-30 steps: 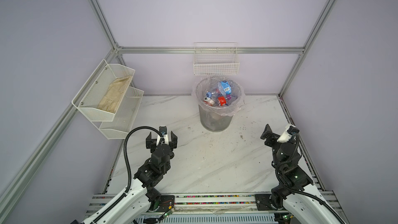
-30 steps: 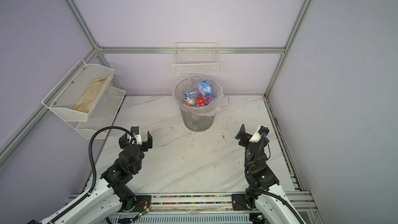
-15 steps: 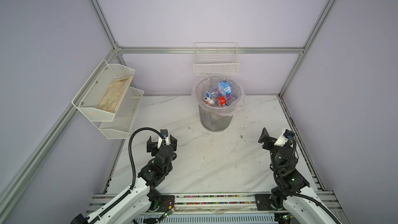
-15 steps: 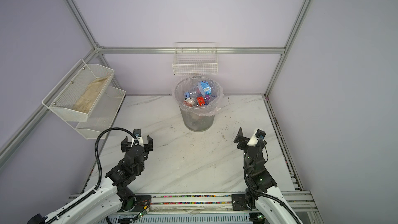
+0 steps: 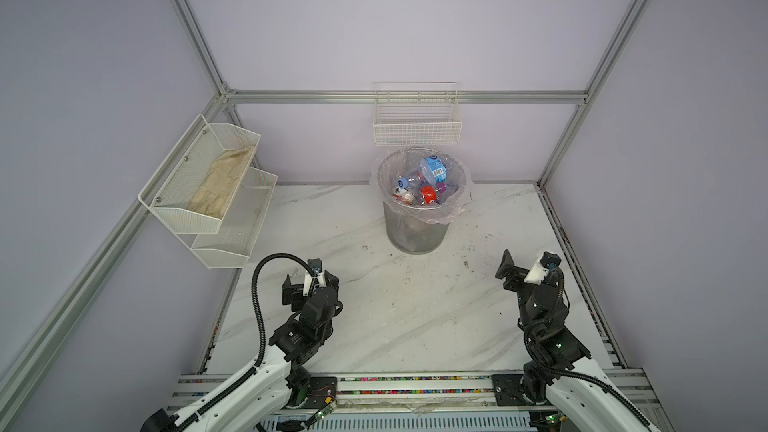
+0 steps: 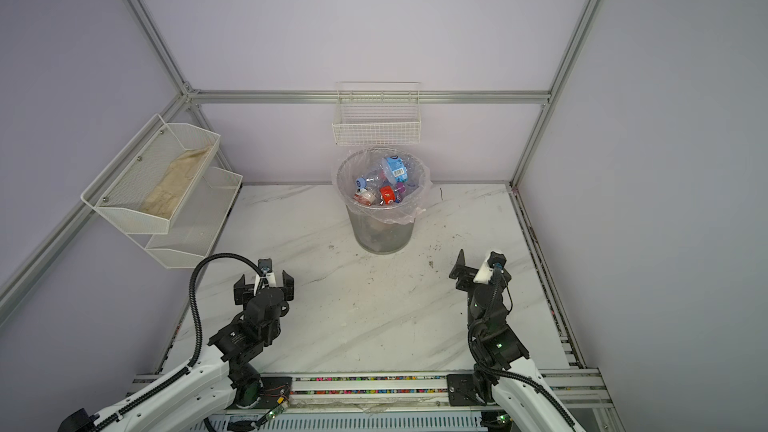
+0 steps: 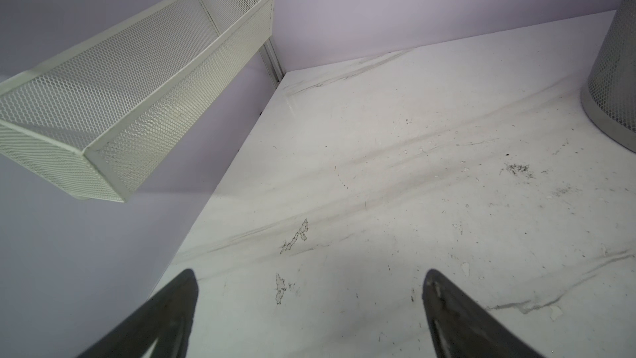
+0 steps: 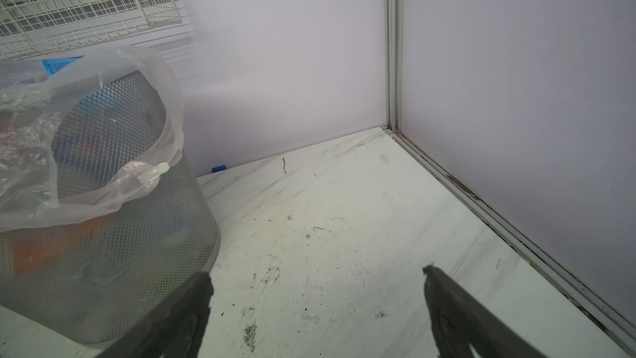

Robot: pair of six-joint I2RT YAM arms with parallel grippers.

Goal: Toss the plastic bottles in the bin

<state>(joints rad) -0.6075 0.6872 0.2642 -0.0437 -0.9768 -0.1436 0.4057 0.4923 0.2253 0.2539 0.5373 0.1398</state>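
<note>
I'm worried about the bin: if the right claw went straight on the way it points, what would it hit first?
Most likely the back wall, passing beside the bin; the right claw aims between bin and right-hand wall, though depth is unclear.

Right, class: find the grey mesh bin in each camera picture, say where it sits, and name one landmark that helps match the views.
In a top view: bin just right of centre.
In a top view: bin at centre.
Left wrist: only a slice of the bin, cut by the frame edge.
Right wrist: bin close and large.
Shared landmark: white wire basket hanging above it, in both top views and the right wrist view.
</note>
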